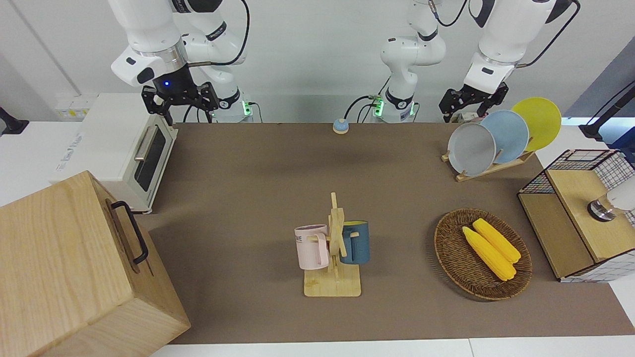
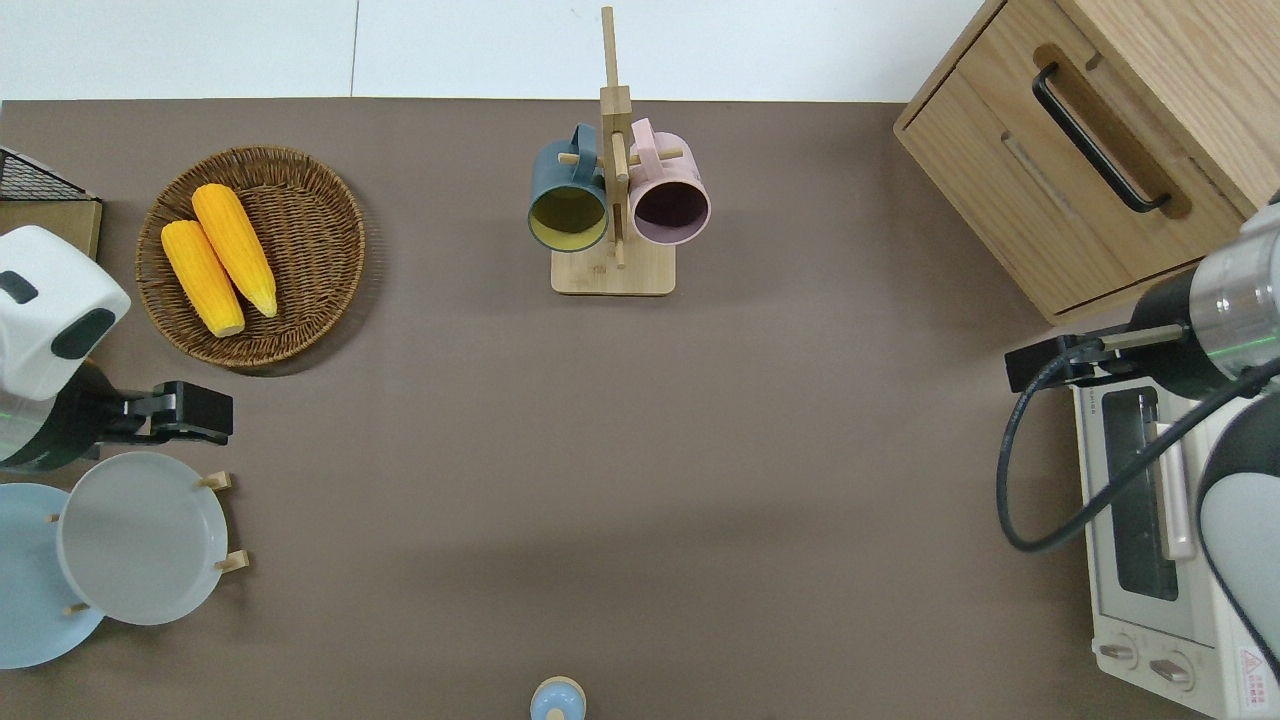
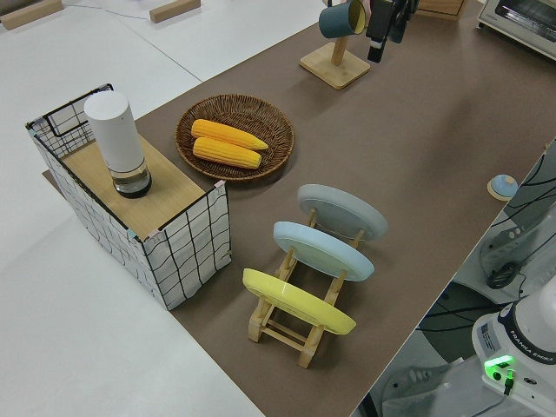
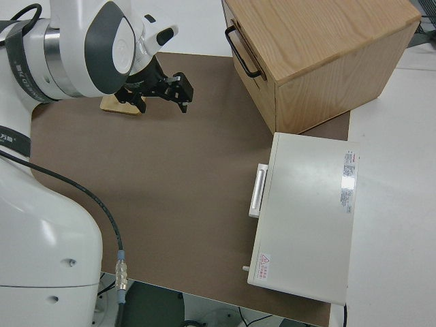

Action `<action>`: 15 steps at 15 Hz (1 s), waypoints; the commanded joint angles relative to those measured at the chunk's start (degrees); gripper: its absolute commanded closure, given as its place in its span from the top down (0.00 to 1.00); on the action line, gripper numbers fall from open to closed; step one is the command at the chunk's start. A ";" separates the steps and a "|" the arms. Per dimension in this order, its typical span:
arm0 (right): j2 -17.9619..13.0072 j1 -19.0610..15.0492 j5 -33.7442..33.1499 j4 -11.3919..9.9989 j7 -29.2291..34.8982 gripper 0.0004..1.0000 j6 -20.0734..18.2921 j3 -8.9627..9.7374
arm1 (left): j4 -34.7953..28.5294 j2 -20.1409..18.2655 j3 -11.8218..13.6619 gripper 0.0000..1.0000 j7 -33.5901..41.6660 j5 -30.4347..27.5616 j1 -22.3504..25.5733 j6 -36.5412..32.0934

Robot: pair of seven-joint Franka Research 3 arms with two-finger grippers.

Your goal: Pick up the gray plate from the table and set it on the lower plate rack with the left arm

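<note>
The gray plate (image 1: 471, 148) stands tilted in the lower plate rack (image 1: 491, 168), in the slot toward the right arm's end, beside the light-blue plate (image 1: 508, 134) and the yellow plate (image 1: 538, 121). It also shows in the overhead view (image 2: 140, 535) and the left side view (image 3: 343, 213). My left gripper (image 1: 471, 106) is open and empty, raised clear of the plates. The overhead view shows the gripper (image 2: 150, 418) over the table (image 1: 248, 198) between the gray plate and the basket. My right arm is parked, its gripper (image 1: 178, 101) open.
A wicker basket (image 1: 483, 255) with two corn cobs lies farther from the robots than the rack. A wire crate (image 1: 580, 213) stands at the left arm's end. A mug stand (image 1: 335, 248) holds two mugs mid-table. A toaster oven (image 1: 124, 148) and wooden cabinet (image 1: 74, 267) occupy the right arm's end.
</note>
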 commanded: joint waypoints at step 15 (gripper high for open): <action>-0.15 -1.18 -0.09 0.54 0.75 0.98 -0.89 1.08 | 1.48 0.30 -0.87 1.00 15.32 -2.40 0.04 -0.50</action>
